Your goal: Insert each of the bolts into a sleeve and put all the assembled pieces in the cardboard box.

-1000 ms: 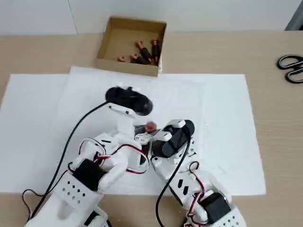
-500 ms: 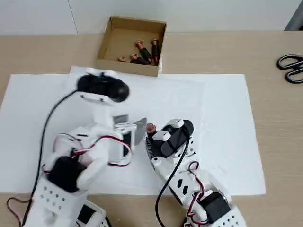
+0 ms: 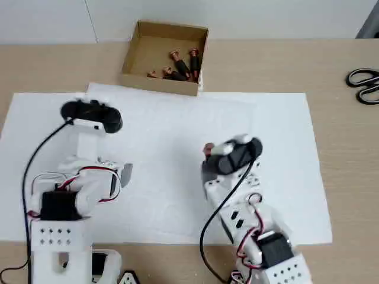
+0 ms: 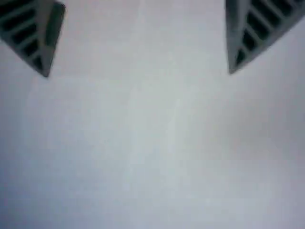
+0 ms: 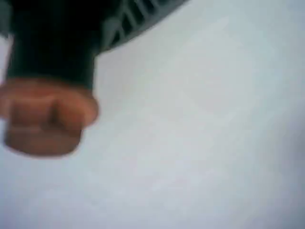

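The left tool [image 4: 138,71] hangs spread wide over the white paper sheet [image 3: 166,189]. Its two ribbed fingers [image 4: 33,33] are far apart, with bare paper between and beneath them, and it has hold of nothing. Seen from overhead, most of that tool is tucked under its own arm, and just one grey fingertip [image 3: 126,171] pokes out.

The right tool [image 3: 208,158] is clamped round one assembled piece [image 5: 50,90], a black sleeve [image 5: 52,52] with the copper bolt head [image 5: 45,121] sticking out past the fingertips. One ribbed finger [image 5: 138,16] shows beside the sleeve. I cannot make out the other, nor how much of the sleeve runs back inside the grip. Whether the piece touches the paper under the tool I cannot tell either.

The cardboard box [image 3: 159,83] stands well ahead of both tools, just past the far edge of the paper. In it lie several finished pieces [image 3: 180,65], copper ends and dark sleeves bunched toward the side nearer the right tool. They overlap and the box's near wall hides part of them, so I cannot count them.

Far out to the right tool's outer side, a pair of scissors [image 3: 362,84] lies on the bare tabletop [image 3: 308,65]. Its handles show and the rest is cut off.
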{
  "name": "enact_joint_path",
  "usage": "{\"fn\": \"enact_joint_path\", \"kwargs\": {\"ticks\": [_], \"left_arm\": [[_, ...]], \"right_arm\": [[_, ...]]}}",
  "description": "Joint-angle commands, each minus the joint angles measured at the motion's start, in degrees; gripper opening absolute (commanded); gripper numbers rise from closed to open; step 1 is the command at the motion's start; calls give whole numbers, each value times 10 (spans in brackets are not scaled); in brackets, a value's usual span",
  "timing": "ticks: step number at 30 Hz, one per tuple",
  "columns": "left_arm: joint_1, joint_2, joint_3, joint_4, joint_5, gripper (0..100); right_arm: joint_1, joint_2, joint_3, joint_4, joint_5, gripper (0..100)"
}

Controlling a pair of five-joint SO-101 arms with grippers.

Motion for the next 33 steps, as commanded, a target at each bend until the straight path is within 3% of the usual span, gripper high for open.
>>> {"fn": "enact_joint_path", "kwargs": {"ticks": [1,7,15,23,33], "left_arm": [[2,-4,40,-43,-4,228],[-2,-7,76,-58,-4,228],[-2,-7,115,-62,-5,228],[-3,-7,128,-75,-4,228],[-4,-7,128,-75,-4,228]], "right_arm": [[32,162,-214,20,-7,4],[39,474,-512,0,-8,4],[54,856,-797,-163,-7,4],[53,1143,-975,-331,-7,4],[53,1348,-1124,-347,-7,9]]}}
